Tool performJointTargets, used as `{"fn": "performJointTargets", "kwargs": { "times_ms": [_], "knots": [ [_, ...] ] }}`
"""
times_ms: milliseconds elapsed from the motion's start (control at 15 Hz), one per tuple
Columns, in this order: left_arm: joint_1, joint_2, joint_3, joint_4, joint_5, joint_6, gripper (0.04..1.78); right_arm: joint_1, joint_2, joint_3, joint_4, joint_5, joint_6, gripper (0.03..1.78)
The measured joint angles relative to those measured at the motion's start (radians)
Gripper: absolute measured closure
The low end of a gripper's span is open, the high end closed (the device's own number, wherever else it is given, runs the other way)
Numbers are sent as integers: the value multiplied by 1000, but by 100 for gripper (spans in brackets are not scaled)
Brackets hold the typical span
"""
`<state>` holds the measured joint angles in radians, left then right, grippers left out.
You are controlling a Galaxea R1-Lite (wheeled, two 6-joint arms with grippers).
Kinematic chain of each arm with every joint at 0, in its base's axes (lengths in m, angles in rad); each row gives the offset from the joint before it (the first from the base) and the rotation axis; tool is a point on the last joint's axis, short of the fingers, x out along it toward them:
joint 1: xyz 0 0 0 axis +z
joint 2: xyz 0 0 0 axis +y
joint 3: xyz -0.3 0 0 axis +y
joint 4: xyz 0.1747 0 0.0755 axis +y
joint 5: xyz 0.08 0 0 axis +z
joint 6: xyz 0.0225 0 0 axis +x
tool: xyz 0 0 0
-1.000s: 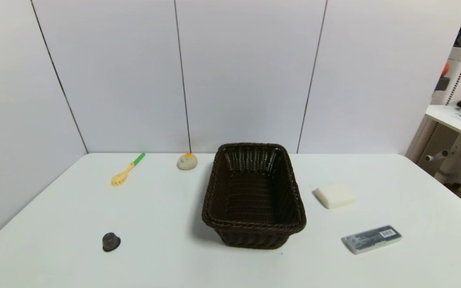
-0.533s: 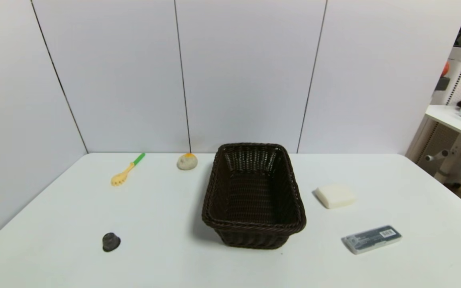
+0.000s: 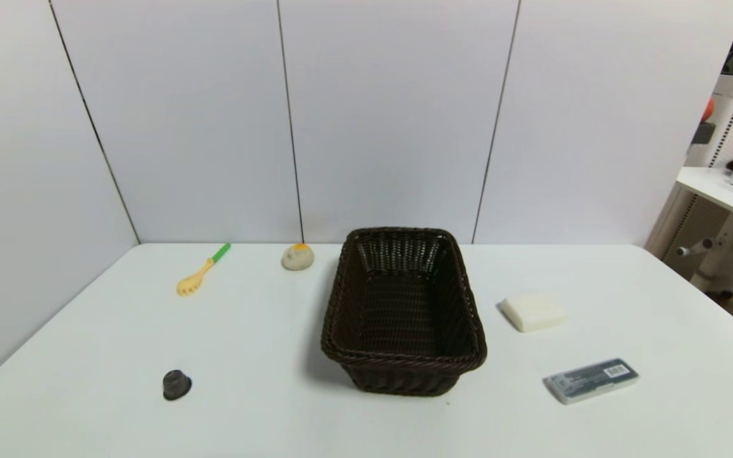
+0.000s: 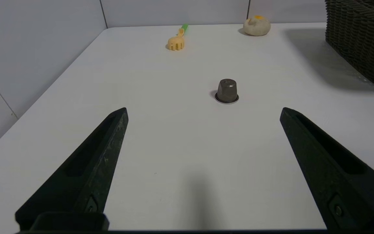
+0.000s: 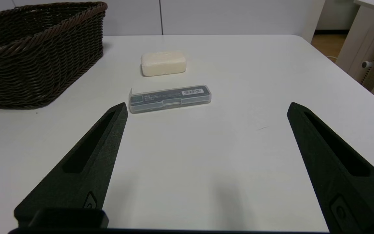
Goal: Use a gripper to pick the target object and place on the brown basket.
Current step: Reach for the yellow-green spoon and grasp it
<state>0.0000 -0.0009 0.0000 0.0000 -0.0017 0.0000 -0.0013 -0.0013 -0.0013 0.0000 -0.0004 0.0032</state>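
The toy pasta spoon [image 3: 200, 272], pale yellow head and green handle tip, lies on the white table at the far left; it also shows in the left wrist view [image 4: 177, 39]. The dark brown wicker basket [image 3: 403, 359] stands empty at the table's middle. Neither arm shows in the head view. My left gripper [image 4: 203, 110] is open and empty, low over the table's near left, far short of the spoon. My right gripper [image 5: 206, 107] is open and empty over the near right, with the basket [image 5: 37, 61] beside it.
A small dark grey cap [image 3: 176, 384] sits at the near left, just ahead of my left gripper [image 4: 227, 91]. A beige lump with an orange top [image 3: 297, 256] lies by the basket's far left corner. A white soap bar [image 3: 532, 312] and a clear flat case [image 3: 590, 380] lie right of the basket.
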Motion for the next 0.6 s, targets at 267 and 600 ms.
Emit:
{"fn": "performJointTargets", "kwargs": {
  "times_ms": [267,600],
  "knots": [
    [0,0,0,0,0,0,13,0,0,0,0,0,0,11],
    [0,1,0,0,0,0,13,0,0,0,0,0,0,11]
  ]
}}
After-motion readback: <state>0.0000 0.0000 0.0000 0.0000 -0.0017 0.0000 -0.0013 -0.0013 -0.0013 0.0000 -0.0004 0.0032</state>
